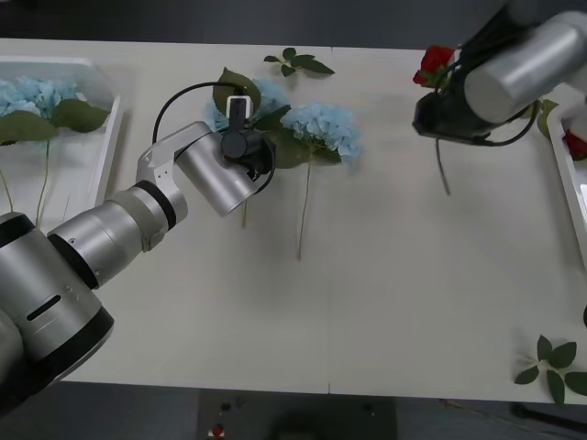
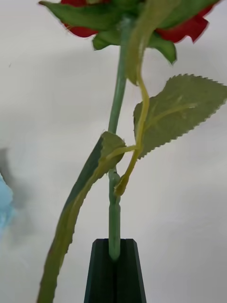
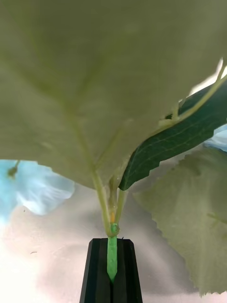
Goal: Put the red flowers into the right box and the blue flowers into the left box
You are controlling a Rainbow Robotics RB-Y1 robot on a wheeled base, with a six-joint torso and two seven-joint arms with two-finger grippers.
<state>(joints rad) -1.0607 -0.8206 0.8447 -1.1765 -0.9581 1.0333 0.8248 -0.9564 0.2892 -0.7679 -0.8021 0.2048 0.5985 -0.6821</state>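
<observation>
My left gripper is shut on the stem of a blue flower at the table's back middle. Its big green leaves hang close over the black fingers. A second blue flower lies just to its right, and more blue flowers lie in the left box. At the back right, my right gripper is shut on the stem of a red flower, whose red bloom is above the table. The right box shows at the right edge with a bit of red in it.
A loose green leaf sprig lies near the table's back edge and another sprig sits at the front right corner. The table's front half is bare white surface.
</observation>
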